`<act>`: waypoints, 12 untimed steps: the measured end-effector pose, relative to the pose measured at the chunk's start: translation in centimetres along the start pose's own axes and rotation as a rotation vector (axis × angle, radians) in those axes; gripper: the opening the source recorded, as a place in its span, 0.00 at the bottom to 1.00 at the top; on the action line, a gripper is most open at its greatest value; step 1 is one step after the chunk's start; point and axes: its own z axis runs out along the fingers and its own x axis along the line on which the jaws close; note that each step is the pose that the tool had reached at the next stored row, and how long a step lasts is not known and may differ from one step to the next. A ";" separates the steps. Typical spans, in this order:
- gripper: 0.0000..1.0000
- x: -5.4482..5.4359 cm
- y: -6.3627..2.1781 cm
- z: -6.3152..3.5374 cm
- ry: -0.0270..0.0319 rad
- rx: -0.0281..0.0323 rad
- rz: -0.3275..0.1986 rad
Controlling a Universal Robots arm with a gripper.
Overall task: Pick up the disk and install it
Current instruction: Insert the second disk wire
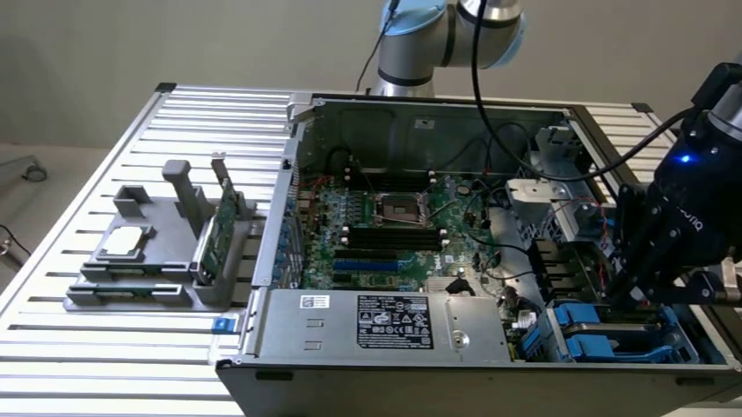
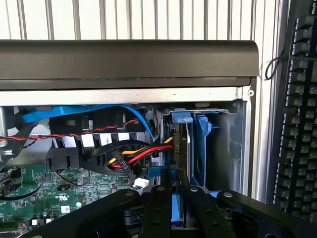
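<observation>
The disk point(image 2: 200, 145) stands on edge in the drive bay at the corner of the open computer case point(image 1: 347, 382). Its bright blue carrier frame and dark edge show in the wrist view. My gripper point(image 2: 177, 192) is directly over it, the two black fingers point(image 2: 157, 208) drawn close with the blue carrier edge pinched between them. In the exterior view the gripper point(image 1: 632, 300) reaches down into the case at the exterior view's right, just above the blue carriers point(image 1: 593, 340) in the bay.
Red, yellow and black cables point(image 2: 131, 156) and a blue cable point(image 2: 74, 111) crowd the space beside the bay. The motherboard point(image 1: 388, 230) and power supply point(image 1: 383, 321) lie inside the case. A grey fixture point(image 1: 151, 261) holds a green card point(image 1: 221, 226). A keyboard point(image 2: 297, 124) lies outside the case.
</observation>
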 end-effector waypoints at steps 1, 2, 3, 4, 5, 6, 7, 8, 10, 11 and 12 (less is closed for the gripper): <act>0.16 0.0 0.00 0.00 -0.0001 0.0000 0.000; 0.16 -0.1 0.00 0.00 0.0000 0.0000 0.000; 0.16 -0.1 0.01 0.01 0.0000 0.0001 0.001; 0.16 -0.1 0.01 0.01 -0.0001 0.0001 0.001; 0.16 -0.1 0.01 0.01 -0.0001 0.0002 0.001; 0.16 -0.2 0.01 0.02 0.0000 0.0002 0.001; 0.16 -0.2 0.01 0.02 0.0000 0.0003 0.002; 0.16 -0.2 0.01 0.02 0.0000 0.0002 0.002; 0.16 -0.3 0.02 0.06 0.0002 0.0003 0.002; 0.16 -0.3 0.02 0.09 0.0006 0.0003 0.002; 0.16 -0.3 0.02 0.12 0.0015 0.0003 0.002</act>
